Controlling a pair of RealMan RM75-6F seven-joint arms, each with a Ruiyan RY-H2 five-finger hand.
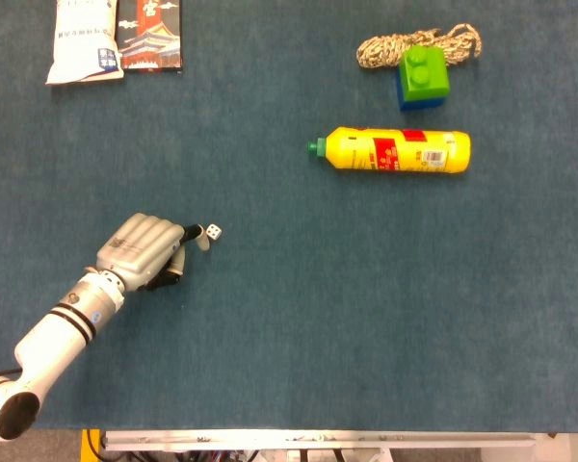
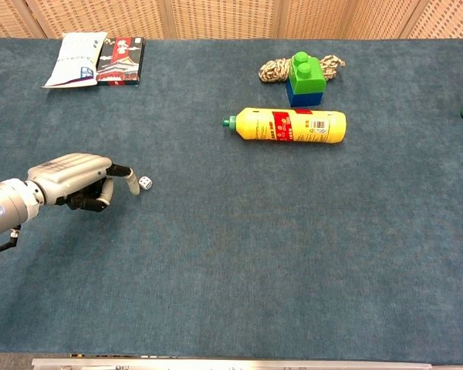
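Reaching toward a die (image 1: 213,231) (image 2: 145,183), left robot hand (image 1: 143,252) (image 2: 73,177) sits low over the worktop (image 1: 318,318) near its left edge, about mid-depth. Most fingers are curled in with nothing in them; one finger (image 1: 195,236) (image 2: 129,176) pokes out, its tip just beside the die, contact unclear. Die lies on the worktop, white with dark pips, well left of centre. Right robot hand shows in neither view. Yellow bottle (image 1: 393,150) (image 2: 288,125) lies on its side, green cap pointing left, right of centre toward the far edge. Green-and-blue block (image 1: 423,77) (image 2: 302,78) stands beyond it, touching a rope coil (image 1: 385,46) (image 2: 272,71). Two packets (image 1: 111,37) (image 2: 95,58) lie side by side at the far left corner.
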